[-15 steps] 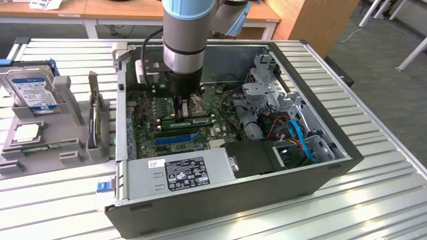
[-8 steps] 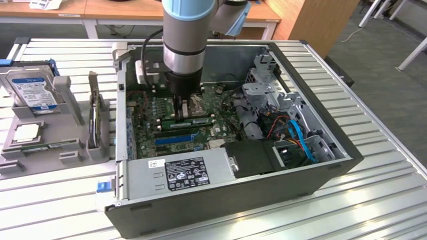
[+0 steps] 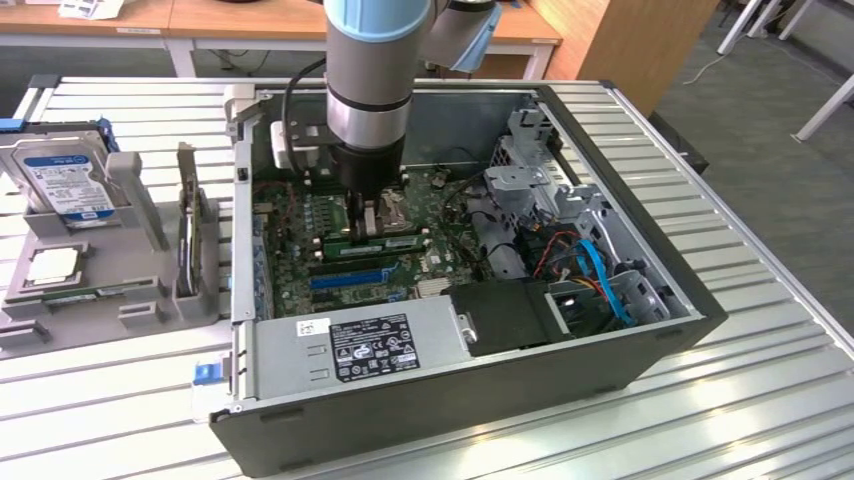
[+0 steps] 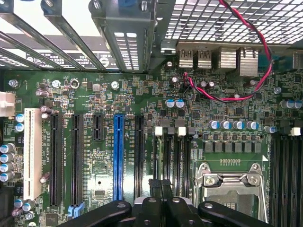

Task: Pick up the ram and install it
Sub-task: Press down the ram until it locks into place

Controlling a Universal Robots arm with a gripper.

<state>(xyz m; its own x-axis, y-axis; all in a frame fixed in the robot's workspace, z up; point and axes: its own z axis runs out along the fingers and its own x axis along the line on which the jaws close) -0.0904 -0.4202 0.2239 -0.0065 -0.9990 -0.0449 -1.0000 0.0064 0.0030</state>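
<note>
1. The robot's black gripper [image 3: 360, 222] reaches down into the open dark grey computer case [image 3: 641, 300]. The case stands in the middle of the silver slatted table [image 3: 747, 400].
2. In the wrist view, the gripper [image 4: 161, 189] is squeezed almost shut. A thin green stick shows between its fingertips, so I think it holds the ram.
3. The fingertips hang just above the green main board [image 4: 94, 94]. They are right over the row of four long black memory slots [image 4: 173, 156], beside the square silver chip socket [image 4: 229, 189].
4. The four slots look dark, but not all are empty, as far as I can tell. A green stick stands in one of them.
5. A long, thin green stick, which looks like another ram [image 3: 104, 293], lies in the grey plastic holder [image 3: 147, 310]. The holder sits near the table edge on the exterior view's left, well apart from the gripper.
6. In the same holder there is a boxy silver hard drive with a blue and white label [image 3: 60, 180] and a square silver chip [image 3: 54, 265].
7. So I think the job is nearly done. The ram is picked up, and it is at a slot. Only the last of the putting in and the letting go are left.
</note>
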